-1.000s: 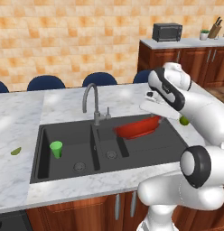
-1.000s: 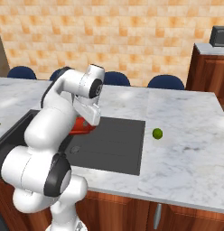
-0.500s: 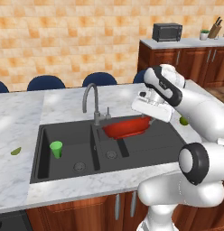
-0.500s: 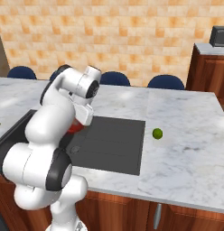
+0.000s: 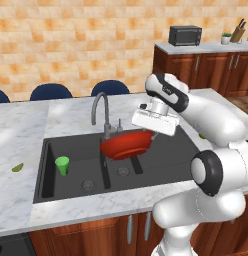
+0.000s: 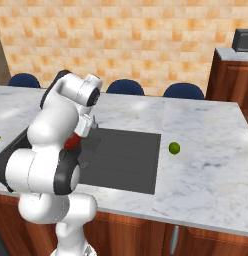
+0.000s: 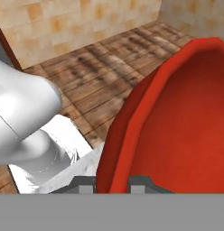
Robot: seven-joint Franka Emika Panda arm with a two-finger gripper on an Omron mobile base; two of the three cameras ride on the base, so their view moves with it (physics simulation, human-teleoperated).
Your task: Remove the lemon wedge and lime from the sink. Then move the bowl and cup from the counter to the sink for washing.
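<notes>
The red bowl (image 5: 127, 144) hangs tilted over the dark sink (image 5: 168, 152), just in front of the faucet (image 5: 100, 111). My gripper (image 5: 147, 133) is shut on the bowl's right rim. In the hand view the red rim (image 7: 132, 117) runs between my fingertips, with the gripper (image 7: 112, 184) closed on it. A sliver of the bowl (image 6: 72, 143) shows behind the arm. The green cup (image 5: 61, 165) stands upright in the left basin. The lemon wedge (image 5: 17, 168) lies on the marble counter (image 5: 26, 130) to the left. The lime (image 6: 174, 148) rests on the counter right of the sink (image 6: 121, 155).
Blue chair backs (image 5: 50, 91) line the far side of the island. A microwave (image 5: 185, 35) and a knife block (image 5: 238, 32) sit on the far wooden cabinets. My own arm covers much of the right basin in the right base view.
The gripper has carried the bowl left from over the drainboard to the middle of the sink beside the faucet. Cup, lime and lemon wedge have stayed put.
</notes>
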